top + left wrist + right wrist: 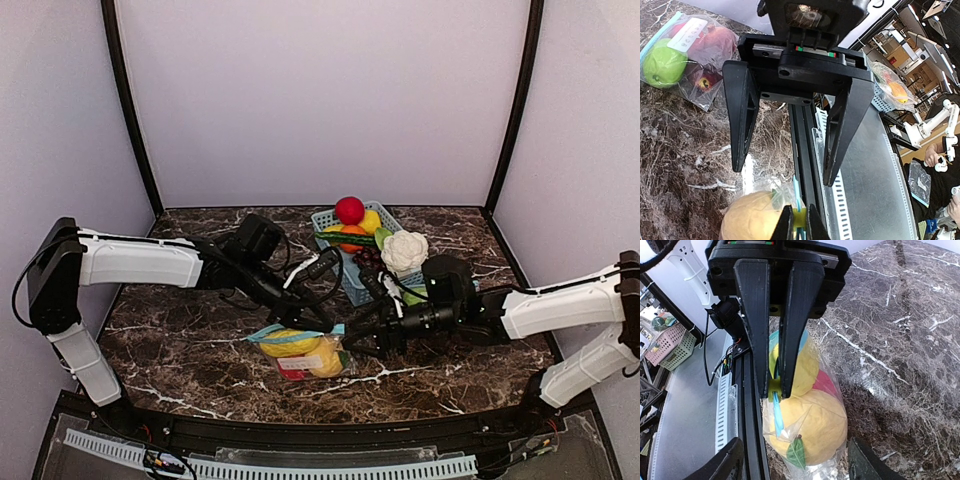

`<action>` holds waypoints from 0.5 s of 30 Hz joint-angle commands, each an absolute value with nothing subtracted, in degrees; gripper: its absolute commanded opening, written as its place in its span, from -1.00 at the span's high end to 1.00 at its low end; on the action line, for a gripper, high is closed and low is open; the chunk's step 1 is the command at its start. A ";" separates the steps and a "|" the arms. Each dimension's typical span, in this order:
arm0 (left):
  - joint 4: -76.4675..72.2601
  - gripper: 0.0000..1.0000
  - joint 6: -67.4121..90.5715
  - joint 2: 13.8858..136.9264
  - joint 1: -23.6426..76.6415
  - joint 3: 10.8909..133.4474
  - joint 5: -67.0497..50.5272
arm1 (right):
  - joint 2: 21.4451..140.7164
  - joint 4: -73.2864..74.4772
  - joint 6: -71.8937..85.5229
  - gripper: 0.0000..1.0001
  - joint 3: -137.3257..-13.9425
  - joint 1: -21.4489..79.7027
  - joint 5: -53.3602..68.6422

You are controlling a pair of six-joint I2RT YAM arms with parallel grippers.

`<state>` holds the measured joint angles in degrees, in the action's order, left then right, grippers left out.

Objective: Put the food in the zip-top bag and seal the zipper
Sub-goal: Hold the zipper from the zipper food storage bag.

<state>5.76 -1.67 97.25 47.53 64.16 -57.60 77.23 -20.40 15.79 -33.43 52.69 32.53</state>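
Top external view shows 2 yellow food pieces (290,343) inside the zip-top bag (300,366) at near centre, left gripper (774,392) clamped on its zipper (776,416), right gripper (784,174) open, so sealing seems unfinished.

Top view: basket (322,216) half hidden behind right arm (560,305). Right wrist: pink fruit (826,383) mostly behind yellow fruit (812,425). Left wrist: apple bag (700,55) cut by left edge.
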 commanded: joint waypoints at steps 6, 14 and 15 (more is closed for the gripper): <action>5.05 0.99 -1.26 95.37 47.46 63.28 -60.26 | 80.74 -24.35 15.89 -0.05 -37.61 52.29 35.17; 5.19 0.99 -1.53 95.45 47.46 63.35 -60.26 | 82.77 -25.13 16.24 0.33 -39.12 52.38 37.79; 5.19 0.99 -1.55 95.45 47.42 63.36 -60.23 | 82.71 -25.22 16.26 0.42 -39.11 52.38 38.10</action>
<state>5.65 -1.26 97.25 47.53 64.01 -58.94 82.11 -22.83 15.99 -37.71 52.69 35.88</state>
